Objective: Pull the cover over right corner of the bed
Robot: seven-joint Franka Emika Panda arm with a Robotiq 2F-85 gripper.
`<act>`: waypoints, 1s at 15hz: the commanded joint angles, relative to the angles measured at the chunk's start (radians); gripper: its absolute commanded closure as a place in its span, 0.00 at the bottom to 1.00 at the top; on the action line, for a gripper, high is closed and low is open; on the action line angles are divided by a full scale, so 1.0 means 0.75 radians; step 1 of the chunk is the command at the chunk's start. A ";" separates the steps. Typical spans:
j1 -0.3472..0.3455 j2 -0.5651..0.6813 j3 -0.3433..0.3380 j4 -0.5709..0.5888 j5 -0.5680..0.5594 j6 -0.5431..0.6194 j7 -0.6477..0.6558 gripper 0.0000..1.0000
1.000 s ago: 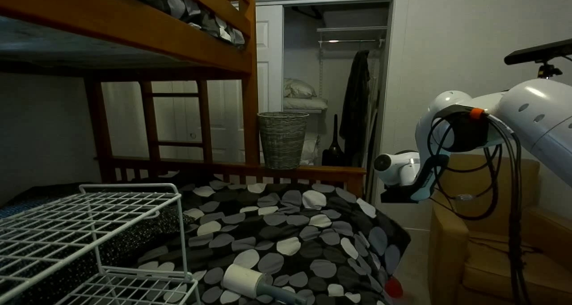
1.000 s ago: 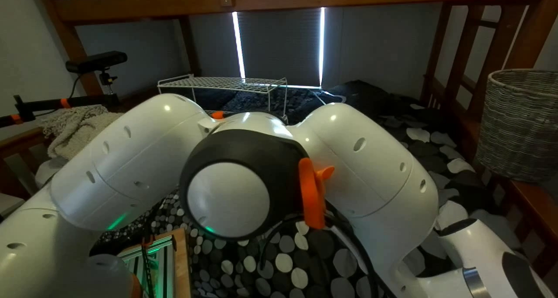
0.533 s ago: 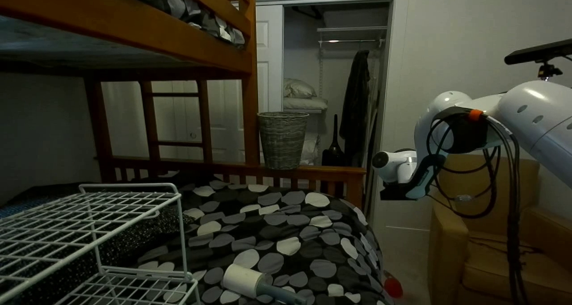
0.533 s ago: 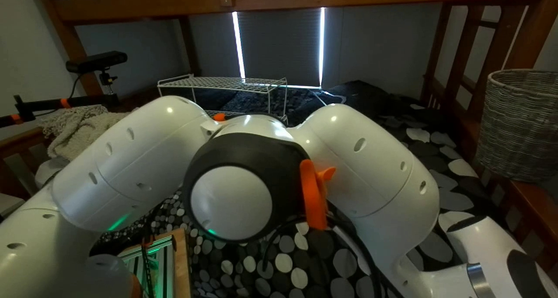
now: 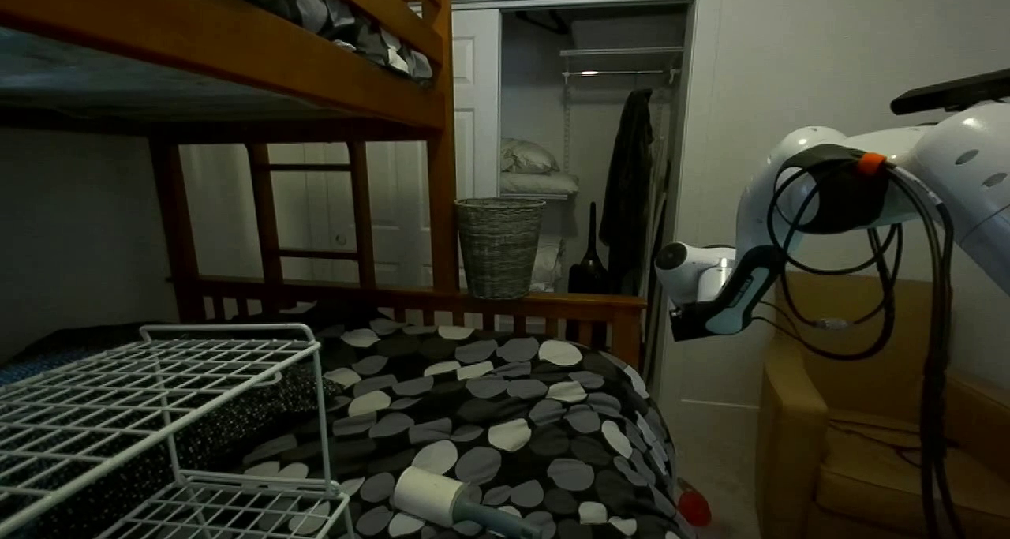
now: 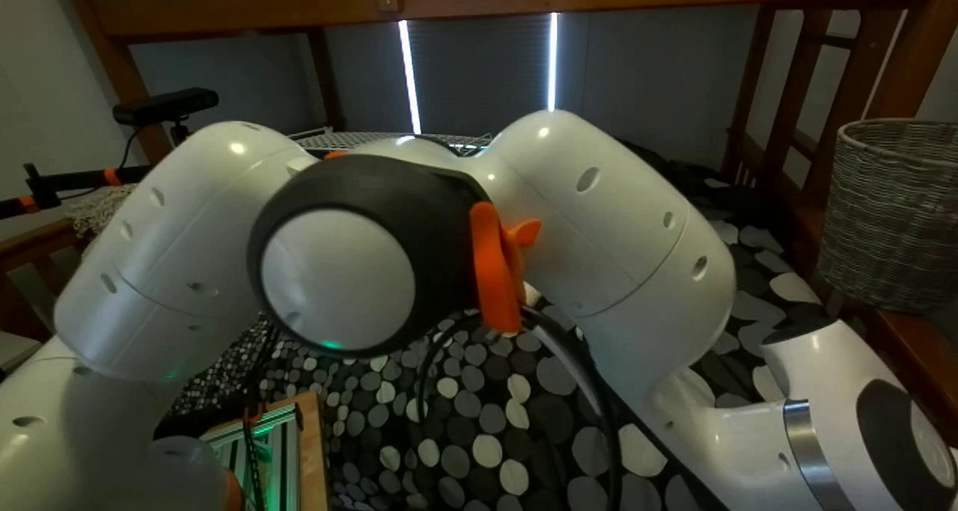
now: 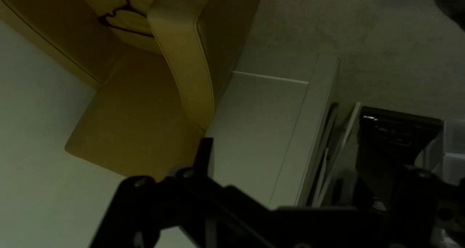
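The cover (image 5: 505, 421), black with white and grey round spots, spreads over the lower bunk of the brown wooden bed (image 5: 536, 296) and hangs down at its right side. Part of the cover (image 6: 486, 436) also shows below the arm. In the wrist view my gripper (image 7: 303, 164) has its jaws wide apart, with an armchair, wall and closet seen beyond them. Its left finger (image 7: 204, 155) stands out against the wall; the right one is lost in the dark. In an exterior view the arm's wrist (image 5: 698, 275) hangs right of the cover, apart from it; the fingers cannot be made out.
A wicker basket (image 5: 499, 247) stands on the bed's end rail. On the cover lies a roller with a handle (image 5: 430, 495), beside a white wire rack (image 5: 237, 349). A tan armchair (image 5: 797, 381) is under the arm. A dark glossy object (image 7: 397, 128) sits in the closet.
The cover's right corner, sticking out a second ago, has dropped back along the bed's side. The arm has risen, mostly in the last half second; loose cables moved with it.
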 commanded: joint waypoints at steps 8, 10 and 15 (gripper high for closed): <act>0.037 -0.546 0.106 -0.581 0.565 -0.001 -0.699 0.00; 0.054 -0.627 0.108 -0.648 0.722 0.016 -0.799 0.00; 0.115 -0.814 0.095 -0.754 1.068 -0.002 -1.060 0.00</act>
